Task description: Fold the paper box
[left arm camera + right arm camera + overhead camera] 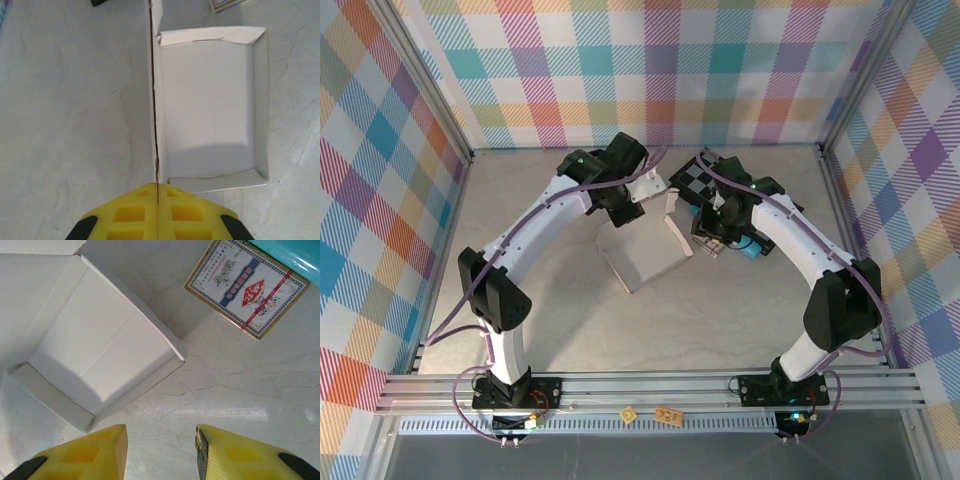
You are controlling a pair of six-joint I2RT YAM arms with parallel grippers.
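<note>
The paper box (207, 105) is a shallow white cardboard tray with raised walls, lying open side up on the table. My left gripper (158, 196) is shut on the thin edge of its raised lid; the yellow fingers (132, 215) press together with the card between them. From above, the paper box (640, 258) lies mid-table between both arms, with the left gripper (638, 212) at its far edge. My right gripper (160, 450) is open over bare table just beside the corner of the paper box (100, 345), holding nothing. It hangs at the box's right side (705, 238).
A printed card packet (247, 285) lies right of the box, with a teal object (295, 255) behind it. A black-and-grey checkered board (695, 180) lies at the back. Frame posts and patterned walls enclose the table, and the near table is bare.
</note>
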